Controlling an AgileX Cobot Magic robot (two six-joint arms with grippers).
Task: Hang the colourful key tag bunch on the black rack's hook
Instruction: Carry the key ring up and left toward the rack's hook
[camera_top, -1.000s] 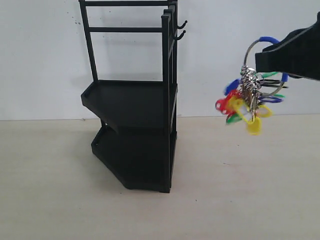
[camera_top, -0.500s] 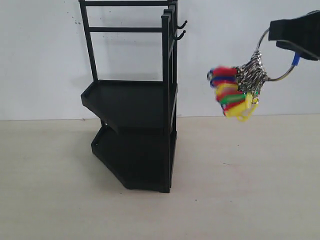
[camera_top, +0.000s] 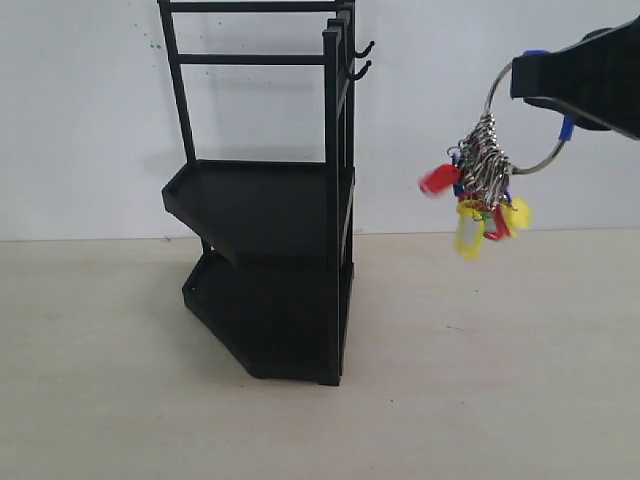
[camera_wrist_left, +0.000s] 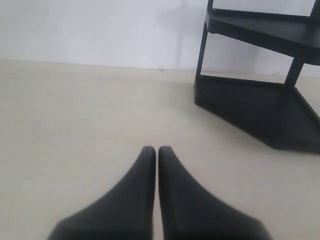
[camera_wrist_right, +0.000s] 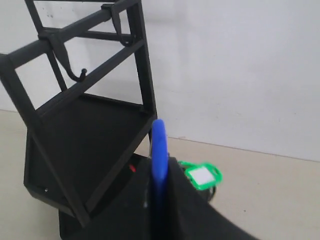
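The colourful key tag bunch (camera_top: 485, 185) hangs in the air to the right of the black rack (camera_top: 275, 260). Its large metal ring (camera_top: 497, 90) leads up into my right gripper (camera_top: 524, 80), which is shut on the ring's blue sleeve (camera_wrist_right: 158, 145). A green tag (camera_wrist_right: 200, 176) shows below the fingers. The hook (camera_top: 361, 71) is the lower of two prongs on the rack's upper right side, well left of the ring and slightly higher. My left gripper (camera_wrist_left: 156, 150) is shut and holds nothing, well above the table, back from the rack.
The rack stands on a pale table (camera_top: 480, 380) against a white wall. The twin upper prong (camera_top: 365, 47) sits just above the hook. Both prongs (camera_wrist_right: 79, 75) also appear in the right wrist view, on the rack's top bars.
My right gripper rose with the ring, then shifted slightly left. The tags swung up and left, then dropped back beneath the ring. The rack has not moved.
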